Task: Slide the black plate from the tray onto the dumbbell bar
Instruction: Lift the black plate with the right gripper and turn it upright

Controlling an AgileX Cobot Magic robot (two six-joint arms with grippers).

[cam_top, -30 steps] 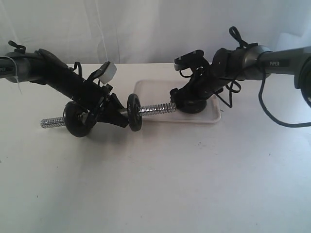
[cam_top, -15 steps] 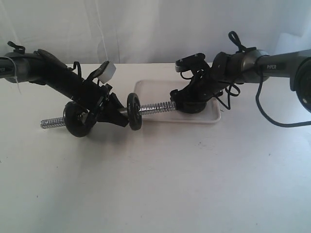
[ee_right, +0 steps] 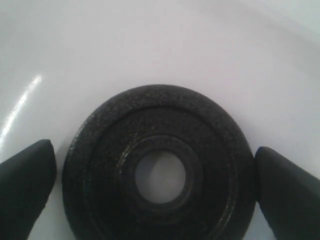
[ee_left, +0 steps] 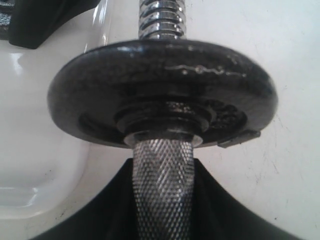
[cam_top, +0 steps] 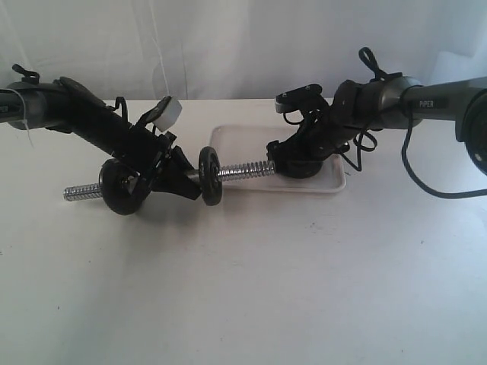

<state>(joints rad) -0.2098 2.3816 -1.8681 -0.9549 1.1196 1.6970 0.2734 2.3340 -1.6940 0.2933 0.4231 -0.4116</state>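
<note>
My left gripper (cam_top: pixel 176 176) is shut on the knurled middle of the dumbbell bar (cam_top: pixel 243 169) and holds it level just above the table. Two black discs sit on the bar, one (cam_top: pixel 124 188) on the left side and one (cam_top: pixel 211 176) to the right of the grip. In the left wrist view the nearer disc (ee_left: pixel 162 90) sits on the bar (ee_left: pixel 162 195), with the threaded end beyond. The black plate (ee_right: pixel 100 165) lies flat on the white tray (cam_top: pixel 228 138). My right gripper (ee_right: pixel 155 170) is open around it, one finger (ee_right: pixel 25 190) on each side.
The bar's right threaded end (cam_top: pixel 262 166) points toward the tray and stops close beside the right gripper (cam_top: pixel 304 163). A cable (cam_top: pixel 415 171) hangs from the right arm over the table. The tray's rim (ee_left: pixel 30 165) shows beside the bar.
The right arm shifted slightly over the tray and then settled. The left arm and the bar have not moved.
</note>
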